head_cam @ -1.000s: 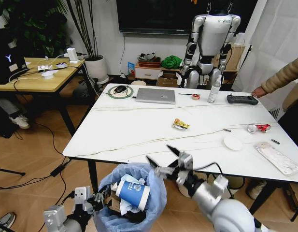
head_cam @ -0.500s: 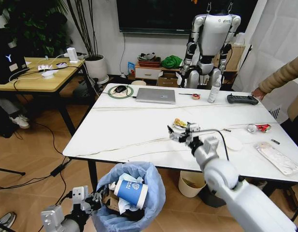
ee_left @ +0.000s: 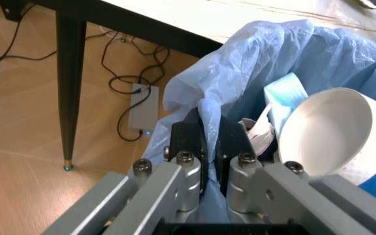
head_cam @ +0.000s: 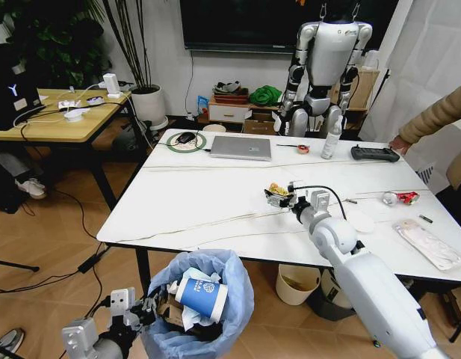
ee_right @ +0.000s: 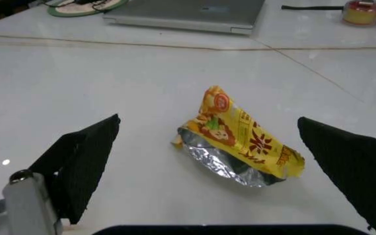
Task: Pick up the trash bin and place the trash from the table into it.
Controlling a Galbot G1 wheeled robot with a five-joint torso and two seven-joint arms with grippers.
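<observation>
The trash bin [head_cam: 204, 303], dark with a crinkly light-blue bag [ee_left: 273, 63], hangs below the table's near edge. My left gripper [head_cam: 146, 310] [ee_left: 209, 139] is shut on its bagged rim. A blue paper cup [head_cam: 202, 295] [ee_left: 335, 142] and crumpled paper lie inside. My right gripper [head_cam: 284, 200] [ee_right: 207, 122] is open just above the white table [head_cam: 193, 202], one finger on either side of the yellow snack wrapper [head_cam: 276, 188] [ee_right: 240, 142], not touching it. Farther right lie a white lid [head_cam: 360, 221], a crushed red-silver can [head_cam: 402, 198] and a clear packet [head_cam: 430, 245].
At the table's far side are a laptop [head_cam: 240, 147], a tape roll [head_cam: 302, 149], a bottle [head_cam: 331, 140] and a black controller [head_cam: 374, 154]; a person's hand [head_cam: 400, 142] rests there. A cream bucket [head_cam: 297, 280] stands under the table. A wooden desk [head_cam: 58, 123] is at the left.
My right arm has swung down from beside the bin and out over the table to the yellow wrapper, staying open. The left gripper and bin have hardly moved.
</observation>
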